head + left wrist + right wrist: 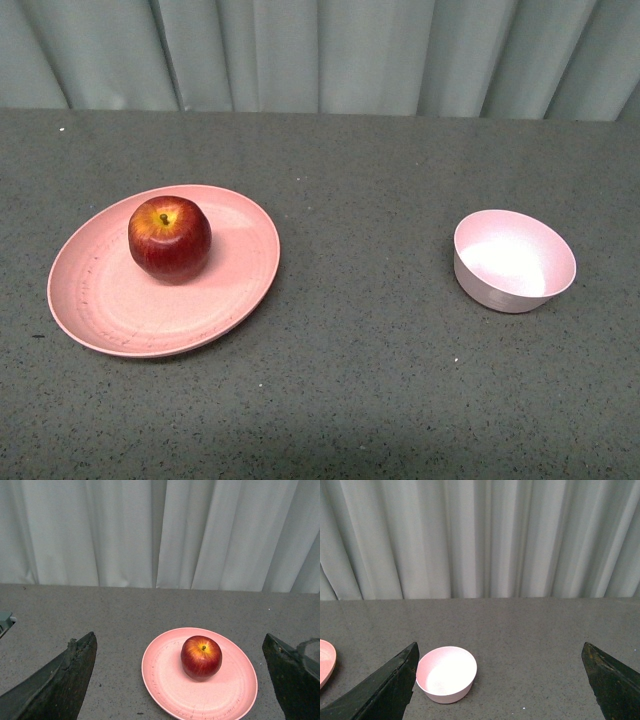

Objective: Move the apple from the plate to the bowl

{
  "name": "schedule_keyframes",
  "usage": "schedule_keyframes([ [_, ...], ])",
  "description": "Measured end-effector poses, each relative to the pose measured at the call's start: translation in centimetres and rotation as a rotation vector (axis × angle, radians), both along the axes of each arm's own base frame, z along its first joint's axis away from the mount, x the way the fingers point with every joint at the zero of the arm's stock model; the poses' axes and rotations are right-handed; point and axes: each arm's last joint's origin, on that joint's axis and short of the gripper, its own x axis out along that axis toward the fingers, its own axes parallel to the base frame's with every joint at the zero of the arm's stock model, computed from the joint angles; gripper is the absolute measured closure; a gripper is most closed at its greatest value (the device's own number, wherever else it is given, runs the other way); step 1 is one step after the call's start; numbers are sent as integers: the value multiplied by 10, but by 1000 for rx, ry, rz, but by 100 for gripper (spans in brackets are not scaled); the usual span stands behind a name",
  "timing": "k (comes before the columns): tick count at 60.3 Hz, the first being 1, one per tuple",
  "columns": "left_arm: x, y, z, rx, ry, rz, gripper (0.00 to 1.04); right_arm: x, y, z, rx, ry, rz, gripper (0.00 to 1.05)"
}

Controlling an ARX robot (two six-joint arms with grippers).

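A dark-red apple (169,239) with a yellow patch at its stem sits on the wide salmon-pink plate (110,300) at the left of the table. The small pale-pink bowl (514,261) stands empty at the right. Neither arm shows in the front view. In the left wrist view the apple (201,657) and plate (165,680) lie ahead of my open left gripper (181,680), well apart from its fingers (60,680). My right gripper (500,682) is open too, with the bowl (446,674) ahead, near one of its fingers (385,690).
The dark grey speckled table (360,380) runs back to a pale grey-green curtain (320,50). An edge of the plate (325,665) shows in the right wrist view. Bare tabletop lies between plate and bowl.
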Motion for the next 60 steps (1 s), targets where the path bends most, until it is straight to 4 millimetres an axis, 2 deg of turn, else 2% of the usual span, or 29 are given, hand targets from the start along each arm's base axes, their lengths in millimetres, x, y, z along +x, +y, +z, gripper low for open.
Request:
schedule_keyframes([
  [60,0,0,0,0,0,0,7,0,0,0,0,0,0,9],
])
